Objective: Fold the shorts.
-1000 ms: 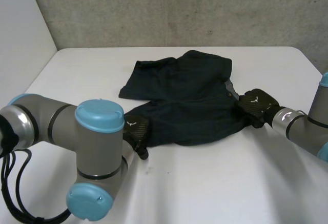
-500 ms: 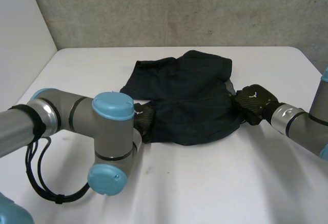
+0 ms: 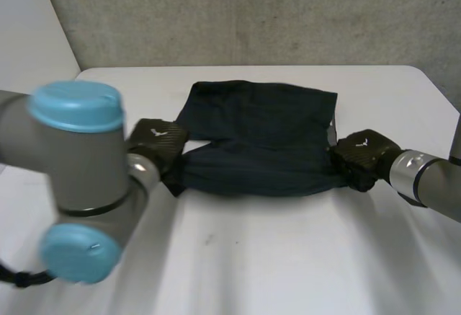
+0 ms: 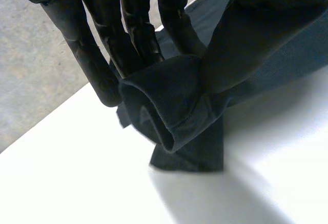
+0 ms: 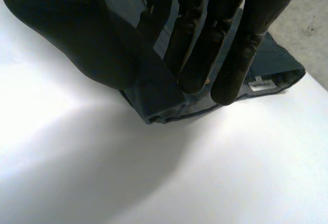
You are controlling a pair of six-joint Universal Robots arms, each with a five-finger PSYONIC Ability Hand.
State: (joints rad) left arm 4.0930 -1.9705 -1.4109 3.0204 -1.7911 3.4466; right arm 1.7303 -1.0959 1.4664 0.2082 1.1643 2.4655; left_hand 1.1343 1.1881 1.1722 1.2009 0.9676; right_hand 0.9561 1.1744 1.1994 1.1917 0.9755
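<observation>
Dark navy shorts (image 3: 256,138) lie stretched across the middle of the white table (image 3: 288,257), lifted a little along the near edge. My left hand (image 3: 157,140) pinches the shorts' left near corner; in the left wrist view a bunched fold of the cloth (image 4: 174,106) sits between thumb and fingers (image 4: 97,55). At the shorts' right edge my right hand (image 3: 364,155) grips the cloth, and the right wrist view shows the hem (image 5: 169,108) pinched under the thumb against the fingers (image 5: 230,49). A white label (image 5: 260,84) shows on the cloth beyond the fingertips.
My left arm's large grey joint with blue caps (image 3: 75,178) stands close in front at the left. A grey concrete wall (image 3: 252,12) runs behind the table's far edge. Bare table lies in front of the shorts.
My left hand has moved up from the near left of the shorts and shut on their left corner. The shorts are now pulled flatter and wider between both hands; the right hand kept its grip.
</observation>
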